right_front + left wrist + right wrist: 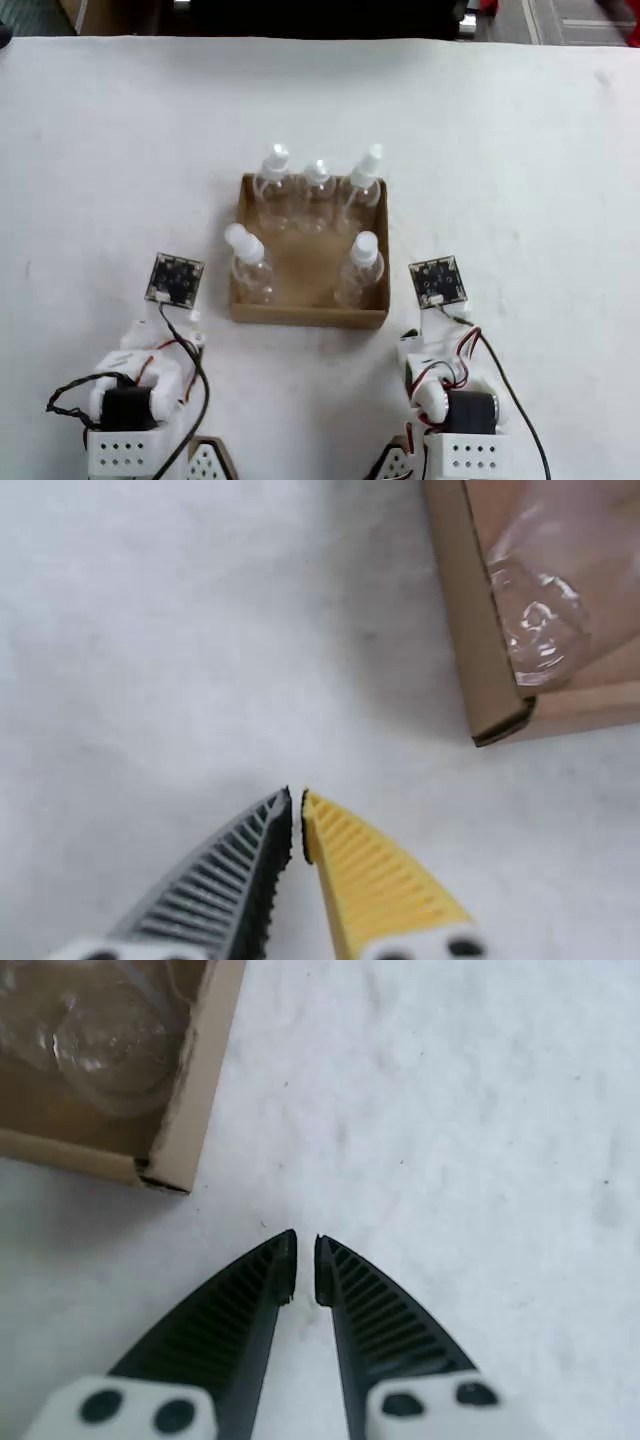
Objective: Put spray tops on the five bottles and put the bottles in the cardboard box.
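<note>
L gripper: left gripper, one grey and one yellow finger, pressed together w/ just a hairline slit at the tips, nothing pinched. It hangs low over bare counter.
R gripper: right gripper, both fingers black, drawn together to a thin slit at the tips, nothing between them. Also low over the counter.
Box vs L gripper: cardboard box lies ahead of the left gripper and off to its right. Near, not touching; its closest corner is apart from the tips.
Box vs R gripper: ahead and off to its left, closest corner likewise apart from the tips. Box sits between the two grippers, farther out.
Bottles: five clear bottles, all standing inside the cardboard box, each w/ a white spray top.
Back row: back-L bottle, back-mid bottle, back-R bottle, side by side along the wall farthest from both grippers.
Front pair: front-L bottle in the corner nearest the left gripper, front-R bottle in the corner nearest the right gripper.
Tilt: front-L bottle seems to lean toward the box wall on the left gripper's side, though the high view is too soft to be sure.
L arm pose: left arm folded back by the counter's near edge, wrist tipped fwd and down.
R arm pose: right arm folded the same way, wrist fwd and down.
</note>
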